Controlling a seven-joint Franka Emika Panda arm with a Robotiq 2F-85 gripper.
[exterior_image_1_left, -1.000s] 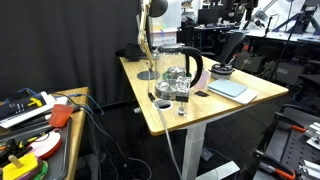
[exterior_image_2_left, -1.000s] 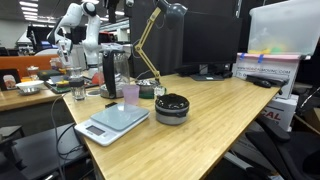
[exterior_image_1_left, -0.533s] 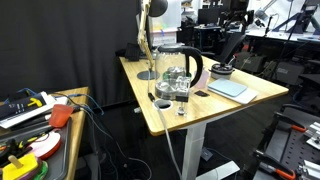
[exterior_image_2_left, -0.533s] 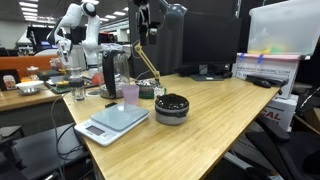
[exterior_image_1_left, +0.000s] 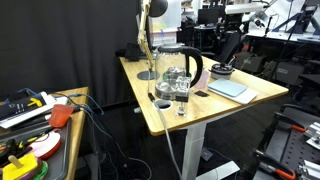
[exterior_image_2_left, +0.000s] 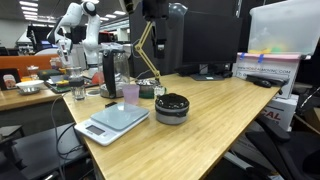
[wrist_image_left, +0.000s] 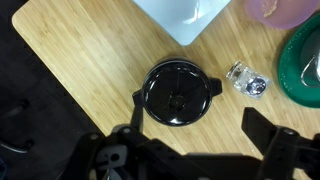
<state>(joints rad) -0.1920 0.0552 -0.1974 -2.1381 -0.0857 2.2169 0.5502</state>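
Black and round, with a small tab at each side: identified thus the lidded pot (wrist_image_left: 178, 93), standing flat on the wooden desk (wrist_image_left: 80, 60) and centred in the wrist view. Located the gripper (wrist_image_left: 190, 138) directly above that pot, well clear of it and touching nothing. Confirmed both fingers (wrist_image_left: 118, 150) spread wide, one toward each lower corner of the wrist view, with nothing pinched between them. Noted the corner of a white scale (wrist_image_left: 185, 15) just beyond the pot, near it but not touching. Recorded a shiny crumpled object (wrist_image_left: 247, 80) lying beside the pot and apart from it; could not tell its material. Registered a pink cup (wrist_image_left: 285, 6) at the upper corner and a green-rimmed item (wrist_image_left: 308, 65) at the side border, both mostly cut off. Traced the same pot (exterior_image_2_left: 172, 108) in an exterior view, just beside the white scale (exterior_image_2_left: 112, 122) near the desk's front edge, with the pink cup (exterior_image_2_left: 131, 95) behind the scale. Found the gripper (exterior_image_2_left: 150, 10) there high over the desk, close to the top border. Logged a glass kettle (exterior_image_1_left: 178, 68) and a desk lamp (exterior_image_1_left: 148, 75) further along the desk, well apart from the pot (exterior_image_1_left: 222, 71)
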